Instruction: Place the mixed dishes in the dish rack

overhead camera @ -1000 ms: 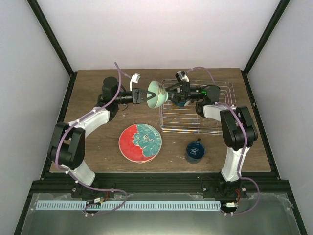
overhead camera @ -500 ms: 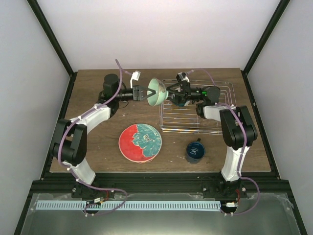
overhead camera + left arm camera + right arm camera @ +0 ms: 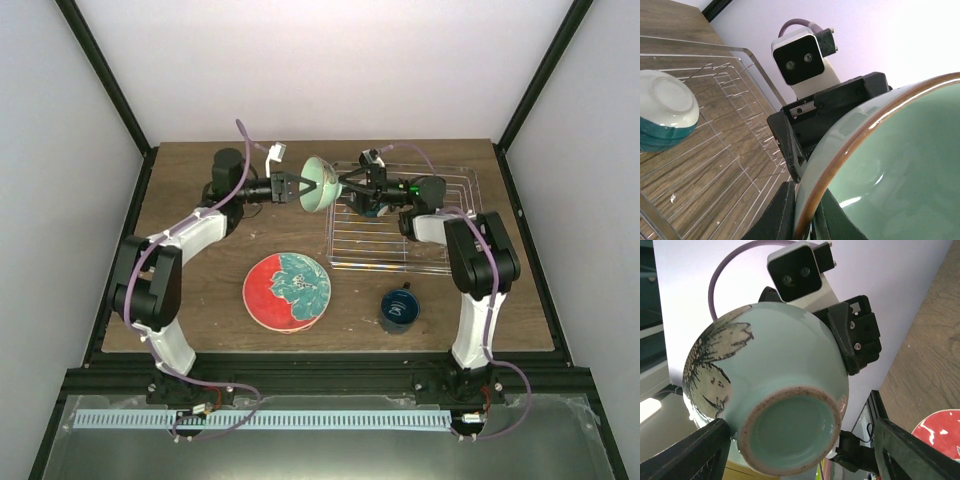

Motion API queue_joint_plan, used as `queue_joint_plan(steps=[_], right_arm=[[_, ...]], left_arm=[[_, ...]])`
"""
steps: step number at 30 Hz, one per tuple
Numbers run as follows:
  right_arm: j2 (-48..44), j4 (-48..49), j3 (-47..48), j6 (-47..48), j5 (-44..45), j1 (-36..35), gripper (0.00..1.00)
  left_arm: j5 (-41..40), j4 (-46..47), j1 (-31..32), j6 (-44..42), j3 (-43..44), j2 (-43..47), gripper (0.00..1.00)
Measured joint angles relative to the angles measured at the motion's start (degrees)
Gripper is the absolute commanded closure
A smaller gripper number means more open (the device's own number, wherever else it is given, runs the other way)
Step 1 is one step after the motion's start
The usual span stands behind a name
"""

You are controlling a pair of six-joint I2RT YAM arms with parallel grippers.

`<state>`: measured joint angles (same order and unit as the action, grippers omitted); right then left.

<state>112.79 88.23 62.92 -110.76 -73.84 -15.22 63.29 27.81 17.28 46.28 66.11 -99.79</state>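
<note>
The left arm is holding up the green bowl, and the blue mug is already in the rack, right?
Not quite. The left gripper does hold up the green bowl, but the mug is not in the rack. It stands on the table in front of the rack, as the top view shows.

Lab rig — white-walled framed enclosure (image 3: 320, 70)

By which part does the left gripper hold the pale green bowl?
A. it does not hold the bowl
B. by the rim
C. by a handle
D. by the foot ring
B: in the left wrist view the left gripper pinches the brown-edged rim of the pale green bowl, one finger on each side.
</note>
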Motion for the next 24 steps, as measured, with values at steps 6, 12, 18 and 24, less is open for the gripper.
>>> queue_joint_plan(steps=[6, 12, 18, 24], right_arm=[[3.3, 0.0, 3.1, -2.9, 1.8, -0.1, 0.21], [4.0, 0.0, 4.9, -5.0, 2.9, -0.5, 0.21], [4.0, 0.0, 5.1, -6.2, 3.5, -0.7, 0.21], [4.0, 0.0, 4.9, -6.4, 3.7, -0.7, 0.22]], left_arm=[[0.2, 0.4, -0.2, 0.2, 0.0, -1.0, 1.0], [0.4, 3.1, -0.2, 1.1, 0.0, -1.3, 1.0], [0.5, 6.2, -0.1, 2.7, 0.0, -2.4, 1.0], [1.0, 7.1, -0.2, 3.1, 0.5, -3.6, 1.0]])
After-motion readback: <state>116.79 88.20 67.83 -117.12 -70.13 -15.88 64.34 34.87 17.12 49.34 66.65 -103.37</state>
